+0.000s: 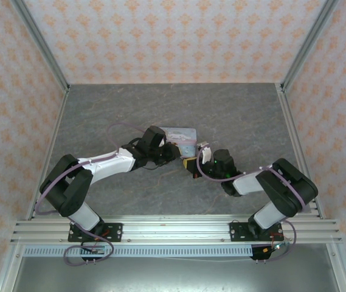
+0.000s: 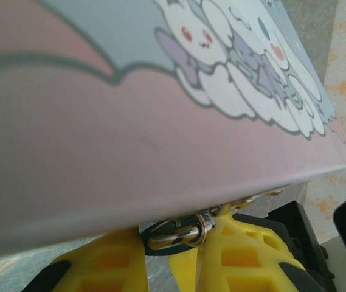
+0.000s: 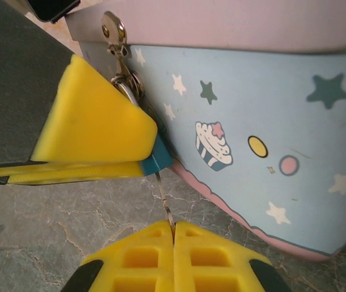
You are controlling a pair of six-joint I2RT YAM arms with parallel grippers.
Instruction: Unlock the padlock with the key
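Pinches the key (image 3: 166, 202) in the right claw (image 3: 174, 243), shut tight on its lower end. Points that key up to the underside of the padlock (image 3: 157, 160), touching it. Clamps the padlock in the left claw (image 2: 171, 252), right under the edge of the lid (image 3: 233, 24) of the tin (image 3: 252, 109). Hangs the padlock by its shackle (image 3: 127, 85) from the tin's hasp (image 3: 113, 29). Leaves scant room here: tight against the tin's wall, low over the surface (image 3: 51, 213), claw almost against claw. Bends the left arm (image 1: 103, 163) and the right arm (image 1: 255, 181) inward to meet mid-surface, bare stone all round, side walls (image 1: 14, 91) well apart. Cannot tell what lies inside the tin, lid down.
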